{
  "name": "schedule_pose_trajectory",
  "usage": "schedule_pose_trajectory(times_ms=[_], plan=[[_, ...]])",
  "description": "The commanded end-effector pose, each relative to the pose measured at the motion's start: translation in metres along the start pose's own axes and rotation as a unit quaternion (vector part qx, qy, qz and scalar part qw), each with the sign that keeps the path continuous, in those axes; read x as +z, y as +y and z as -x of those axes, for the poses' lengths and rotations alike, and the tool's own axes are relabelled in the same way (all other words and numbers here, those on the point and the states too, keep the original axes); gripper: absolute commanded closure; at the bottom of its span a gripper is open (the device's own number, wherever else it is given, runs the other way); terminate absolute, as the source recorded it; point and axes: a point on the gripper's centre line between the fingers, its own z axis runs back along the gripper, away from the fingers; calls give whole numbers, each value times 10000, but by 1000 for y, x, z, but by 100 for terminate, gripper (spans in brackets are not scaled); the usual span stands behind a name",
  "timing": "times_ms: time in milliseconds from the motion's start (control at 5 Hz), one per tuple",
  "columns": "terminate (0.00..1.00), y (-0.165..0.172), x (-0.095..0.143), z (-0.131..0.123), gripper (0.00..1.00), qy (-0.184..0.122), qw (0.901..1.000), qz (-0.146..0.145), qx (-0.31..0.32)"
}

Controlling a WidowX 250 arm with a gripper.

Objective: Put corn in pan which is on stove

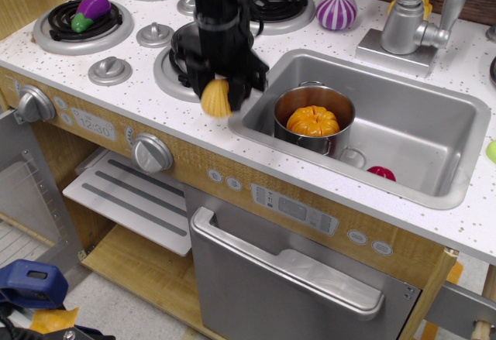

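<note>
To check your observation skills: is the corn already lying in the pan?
No, the corn is held in the gripper above the counter edge, outside the pan.

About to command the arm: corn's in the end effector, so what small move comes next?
Probably carry it up and back a little, over the pan. The end effector holds the corn above the counter edge, in front of the stove, and the pan lies just behind the arm.

The robot arm (221, 15) is matte black, angular, with looped black cables.
</note>
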Motion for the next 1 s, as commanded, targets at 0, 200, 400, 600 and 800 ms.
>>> schedule_pose_trajectory(times_ms=[0,200,400,600,800], plan=[[0,34,44,-40,100,-511,9981,-242,-227],[0,60,47,-72,100,-567,9959,-213,-670],[0,69,36,-88,100,-707,9936,-117,-879],[0,67,13,-92,100,-817,9928,127,-866],[0,61,2,-86,100,-820,9936,255,-731]])
